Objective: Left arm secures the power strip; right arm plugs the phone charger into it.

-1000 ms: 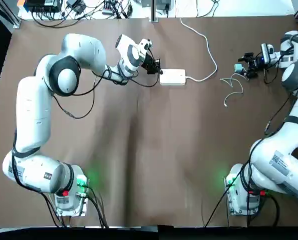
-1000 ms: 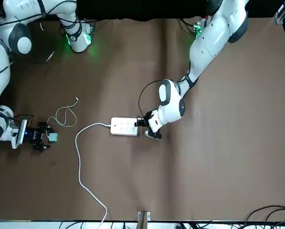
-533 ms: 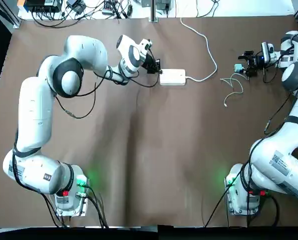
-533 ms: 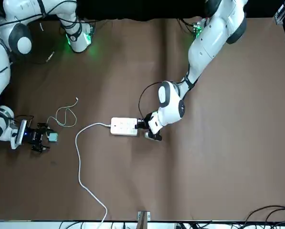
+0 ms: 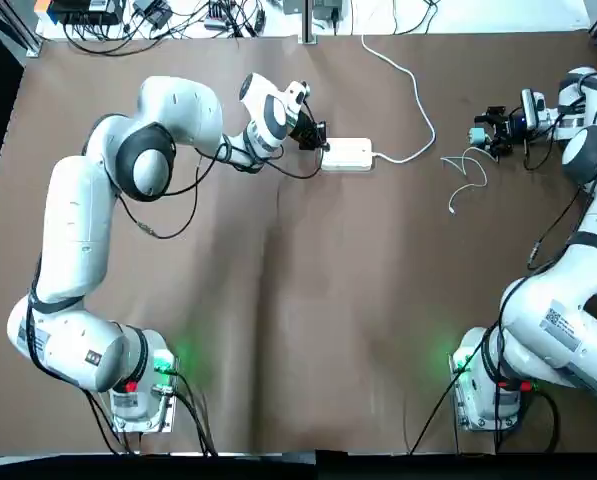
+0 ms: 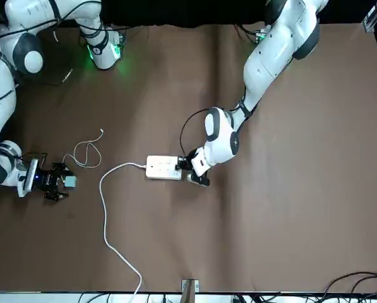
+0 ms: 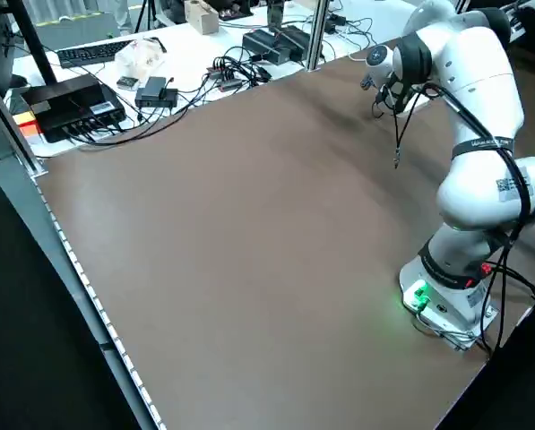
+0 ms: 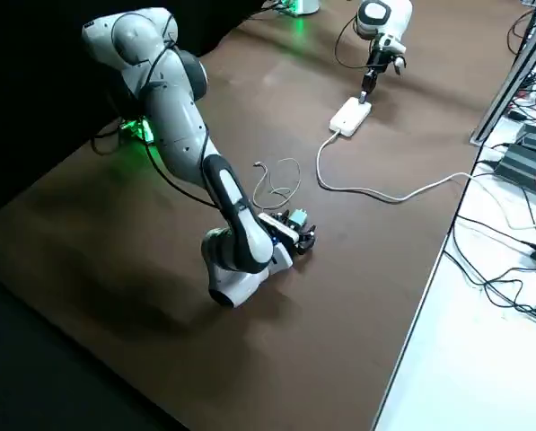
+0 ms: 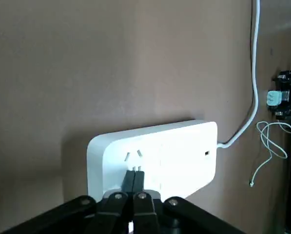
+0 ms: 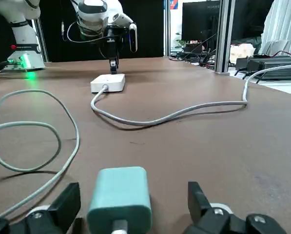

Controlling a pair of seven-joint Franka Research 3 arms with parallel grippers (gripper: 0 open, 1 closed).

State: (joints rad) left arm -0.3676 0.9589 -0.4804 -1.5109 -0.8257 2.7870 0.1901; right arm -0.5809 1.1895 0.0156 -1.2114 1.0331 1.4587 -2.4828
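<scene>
Wrist views: left [image 9: 133,180] at strip [image 9: 184,158], right [image 10: 134,204] flanking charger [image 10: 120,195].

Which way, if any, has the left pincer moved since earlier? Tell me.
Yes: the left pincer shifted slightly to the robot's right, judged against the metal post.

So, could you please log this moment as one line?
left gripper: shut, over power strip | right gripper: open around charger | charger: unplugged
</scene>
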